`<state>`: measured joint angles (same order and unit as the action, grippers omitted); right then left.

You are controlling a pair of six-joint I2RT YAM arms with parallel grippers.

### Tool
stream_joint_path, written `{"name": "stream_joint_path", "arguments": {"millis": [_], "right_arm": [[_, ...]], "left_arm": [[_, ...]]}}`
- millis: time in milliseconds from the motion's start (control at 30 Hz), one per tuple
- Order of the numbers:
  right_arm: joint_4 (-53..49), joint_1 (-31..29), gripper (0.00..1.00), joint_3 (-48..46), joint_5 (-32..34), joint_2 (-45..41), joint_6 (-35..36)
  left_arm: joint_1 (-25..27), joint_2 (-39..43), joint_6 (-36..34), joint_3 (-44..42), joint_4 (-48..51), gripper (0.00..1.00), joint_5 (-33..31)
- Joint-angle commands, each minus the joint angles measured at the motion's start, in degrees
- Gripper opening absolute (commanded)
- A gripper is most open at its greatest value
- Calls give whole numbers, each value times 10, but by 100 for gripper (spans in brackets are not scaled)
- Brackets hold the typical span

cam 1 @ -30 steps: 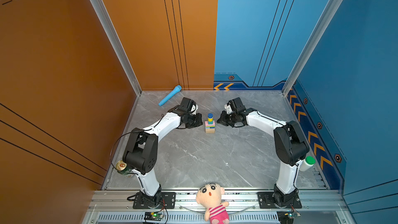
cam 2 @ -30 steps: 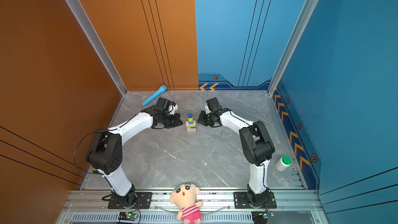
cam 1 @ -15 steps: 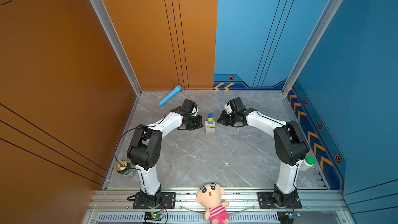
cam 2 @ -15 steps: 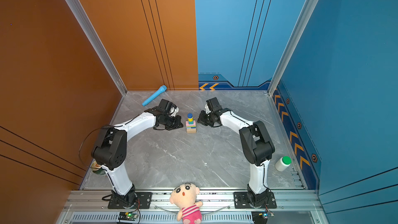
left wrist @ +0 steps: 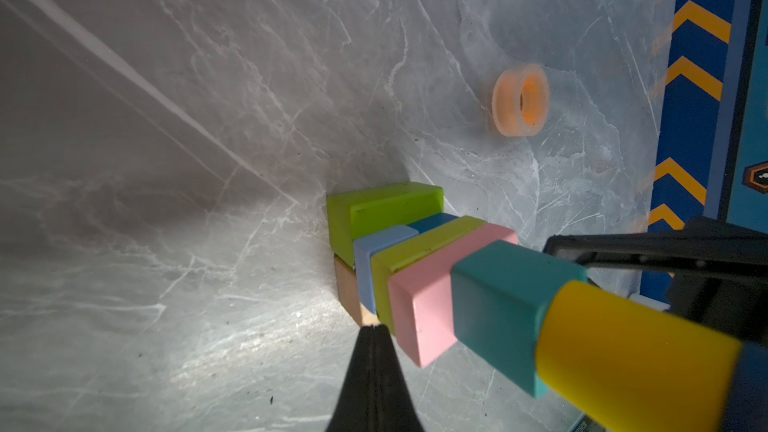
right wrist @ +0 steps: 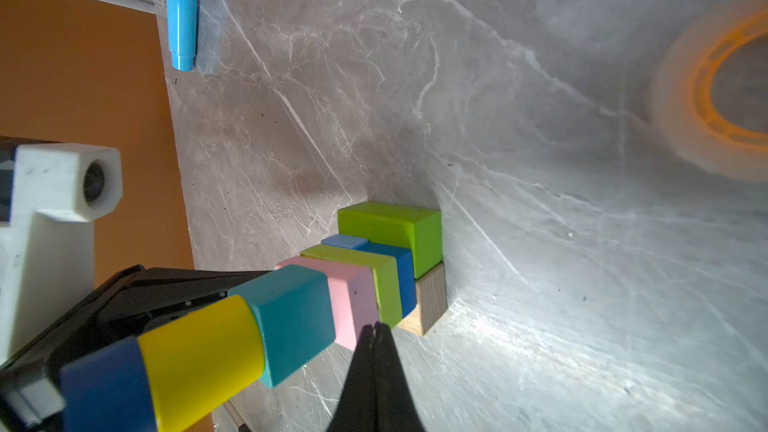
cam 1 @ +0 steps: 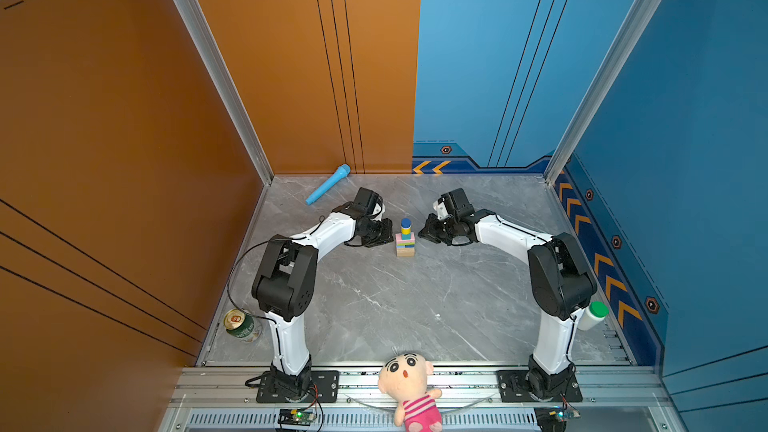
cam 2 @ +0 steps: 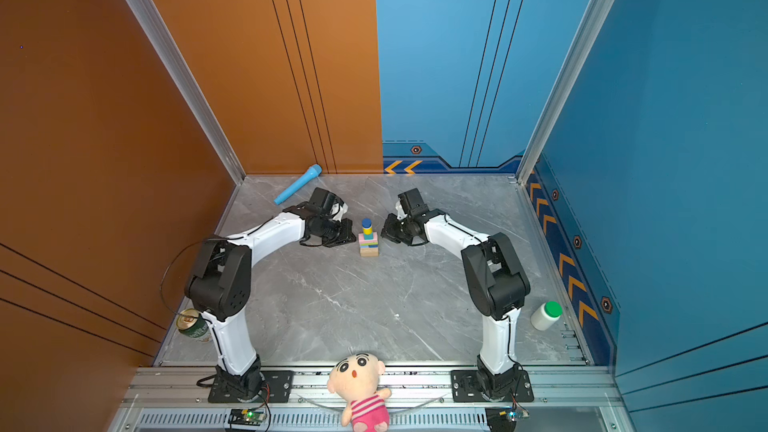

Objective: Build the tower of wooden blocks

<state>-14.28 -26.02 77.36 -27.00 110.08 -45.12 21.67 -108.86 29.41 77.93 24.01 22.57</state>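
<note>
- Grey marble floor (cam 1: 415, 309): tower (cam 1: 405, 241) stands mid-floor, blue cylinder (cam 1: 406, 222) topmost.
- Left gripper (cam 1: 386, 238) and right gripper (cam 1: 423, 234) flank its upper part, jaws clenched on nothing.
- Stack looks finished (I reckon); back both away slowly, sideways, without brushing it.

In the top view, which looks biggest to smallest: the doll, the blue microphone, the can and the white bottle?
1. doll, clearly largest, though it sits nearest the camera.
2. blue microphone.
3. can and white bottle look about alike, so I won't rank them.
</note>
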Motion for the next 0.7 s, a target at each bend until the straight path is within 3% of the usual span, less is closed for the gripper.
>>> {"name": "stream_joint_path", "arguments": {"millis": [0,667], "right_arm": [[8,3,0,-9,3,-19,-9],[7,2,0,-15,4,-22,-10]], "left_arm": [[0,-10,-9,22,10,0,10],[4,-28,-9,42,10,0,16]]}}
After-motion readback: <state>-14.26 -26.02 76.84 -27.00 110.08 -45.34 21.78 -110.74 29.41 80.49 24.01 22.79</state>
